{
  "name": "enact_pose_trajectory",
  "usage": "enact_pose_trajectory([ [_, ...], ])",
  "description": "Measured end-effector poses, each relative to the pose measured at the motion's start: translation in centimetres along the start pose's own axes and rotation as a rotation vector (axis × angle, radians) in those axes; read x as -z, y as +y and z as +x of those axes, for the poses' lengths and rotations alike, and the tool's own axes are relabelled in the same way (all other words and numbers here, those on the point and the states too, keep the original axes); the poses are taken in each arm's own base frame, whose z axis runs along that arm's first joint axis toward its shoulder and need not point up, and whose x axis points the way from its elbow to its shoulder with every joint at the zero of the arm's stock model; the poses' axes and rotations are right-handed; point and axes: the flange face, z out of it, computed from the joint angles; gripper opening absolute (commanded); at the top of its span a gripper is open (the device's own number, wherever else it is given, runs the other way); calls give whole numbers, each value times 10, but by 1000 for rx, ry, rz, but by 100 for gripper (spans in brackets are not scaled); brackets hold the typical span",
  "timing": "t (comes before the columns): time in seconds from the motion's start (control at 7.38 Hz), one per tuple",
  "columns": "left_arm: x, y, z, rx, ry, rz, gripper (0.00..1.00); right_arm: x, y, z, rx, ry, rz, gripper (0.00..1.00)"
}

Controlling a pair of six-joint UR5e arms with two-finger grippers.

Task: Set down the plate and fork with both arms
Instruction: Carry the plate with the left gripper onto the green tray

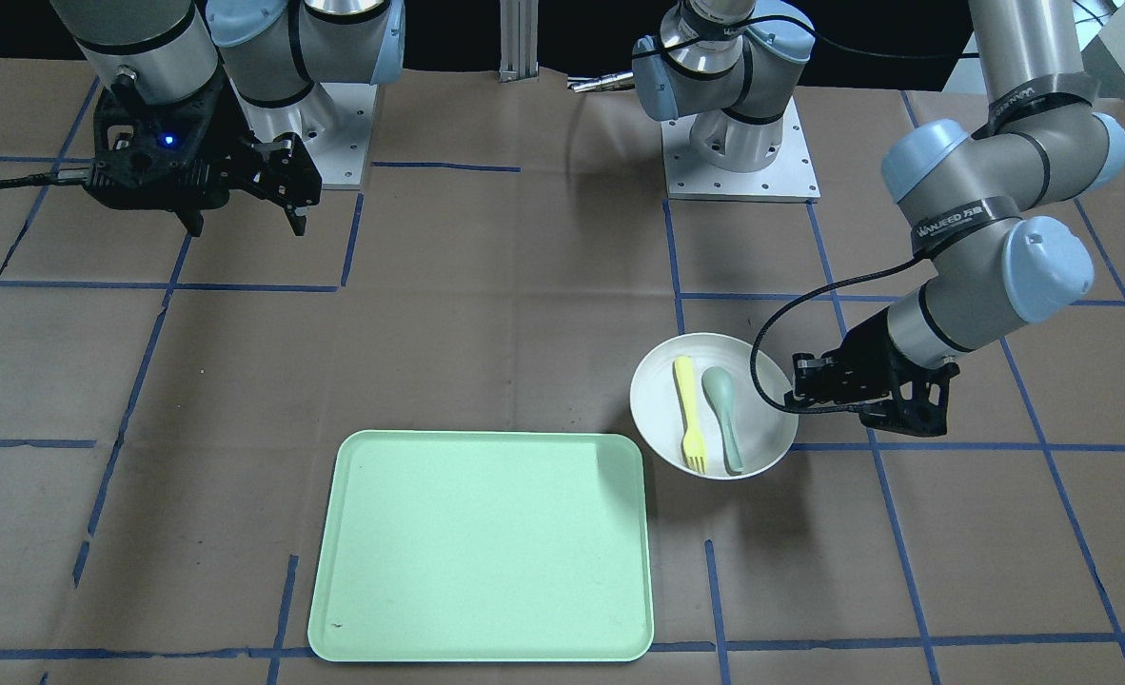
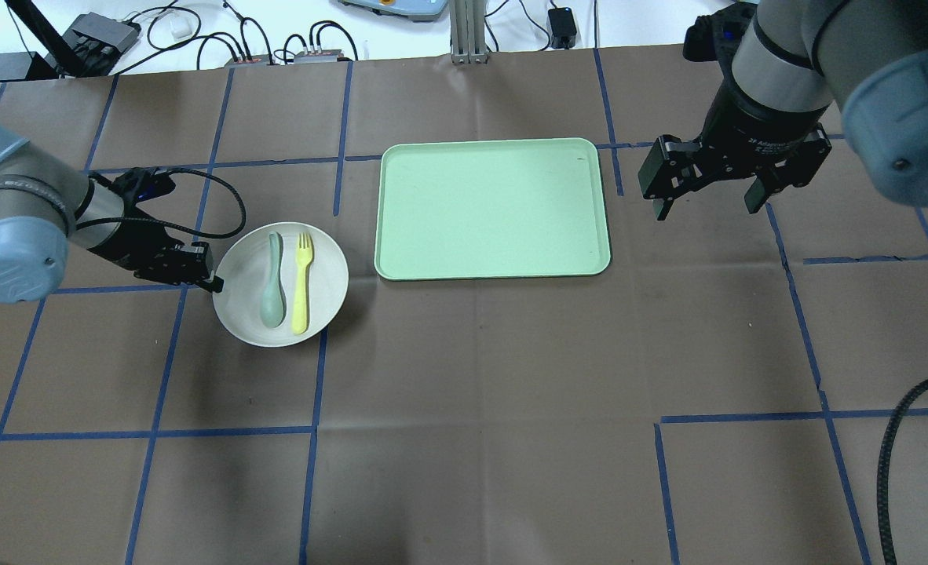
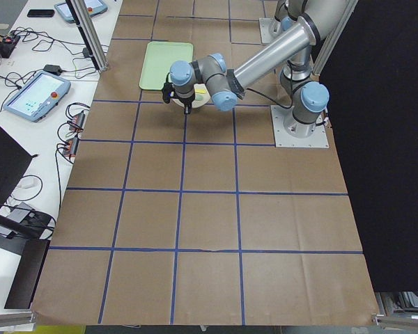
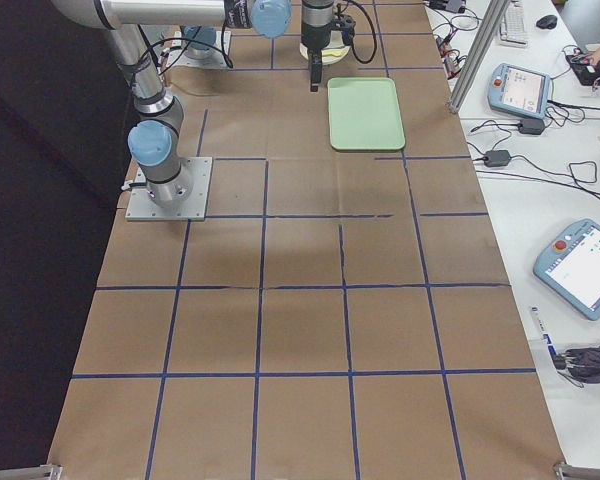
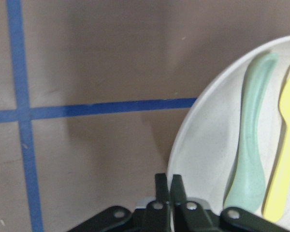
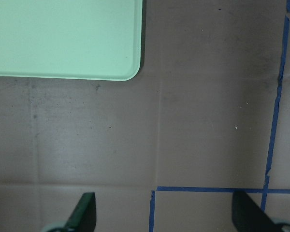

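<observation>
The off-white plate is held up above the brown table left of the tray, and also shows in the front view. The pale-yellow fork lies in it beside a grey-green spoon. My left gripper is at the plate's left rim. In the left wrist view its two fingers are pinched together on the plate's rim. My right gripper hangs open and empty above the table, right of the tray. Its finger shows in the right wrist view.
The mint-green tray lies mid-table with nothing in it, and its corner shows in the right wrist view. Blue tape lines grid the brown paper. Cables and devices lie along the far edge.
</observation>
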Motion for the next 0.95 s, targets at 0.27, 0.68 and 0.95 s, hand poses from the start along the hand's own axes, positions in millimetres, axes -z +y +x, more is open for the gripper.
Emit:
enact_pose_trajectory([
  [0.27, -9, -44, 65, -26, 17, 7, 0, 0, 0, 0, 1, 0, -1, 100],
  [0.68, -58, -114, 137, -64, 24, -16, 0, 0, 0, 0, 1, 0, -1, 100],
  [0.95, -97, -140, 157, -87, 23, -45, 0, 0, 0, 0, 1, 0, -1, 100],
])
